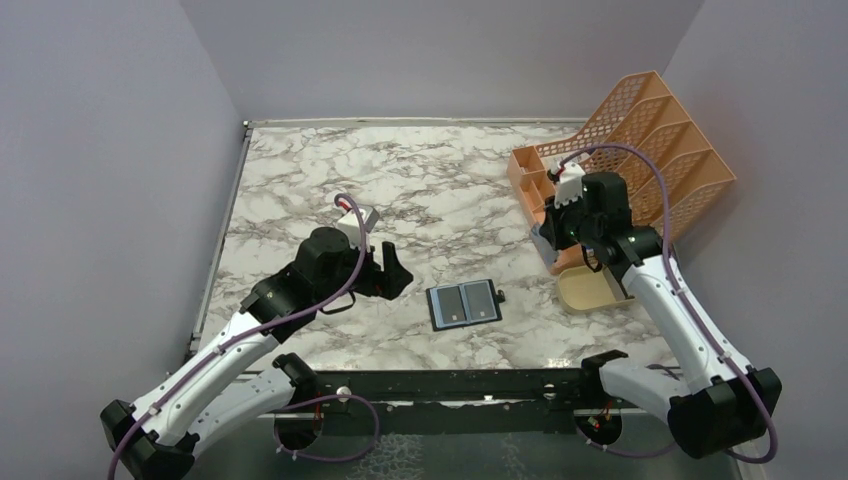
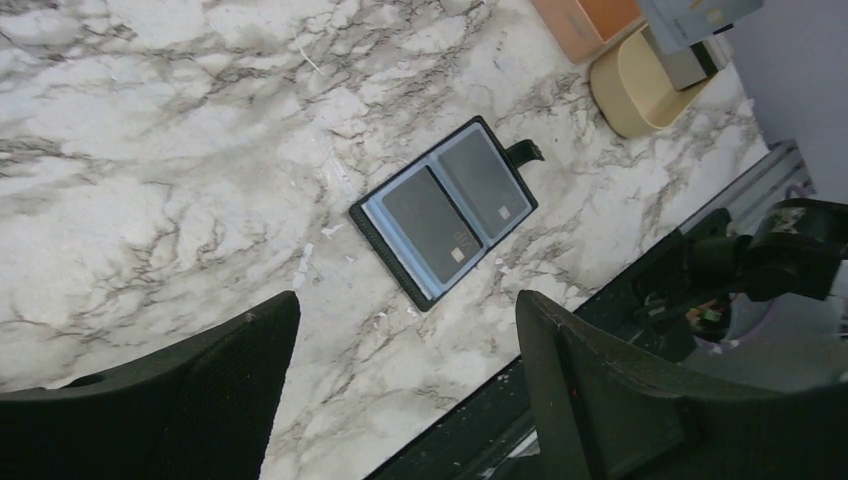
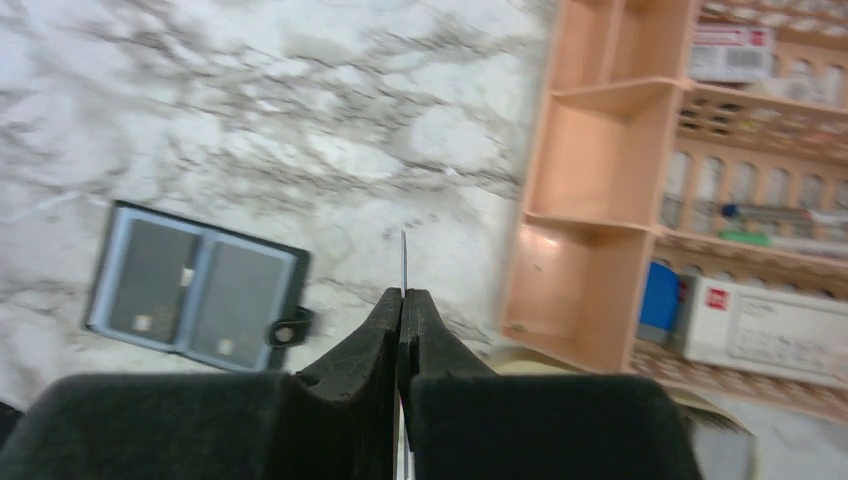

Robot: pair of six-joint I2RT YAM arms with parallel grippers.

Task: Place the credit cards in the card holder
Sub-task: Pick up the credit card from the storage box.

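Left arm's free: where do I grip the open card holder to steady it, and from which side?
Probably the card holder rim nearest the left gripper, coming down from that side. It lies open and flat, so only the thin edge offers the fingers a pinch. The snap tab sticks out, but toward the right gripper, shut on a card.
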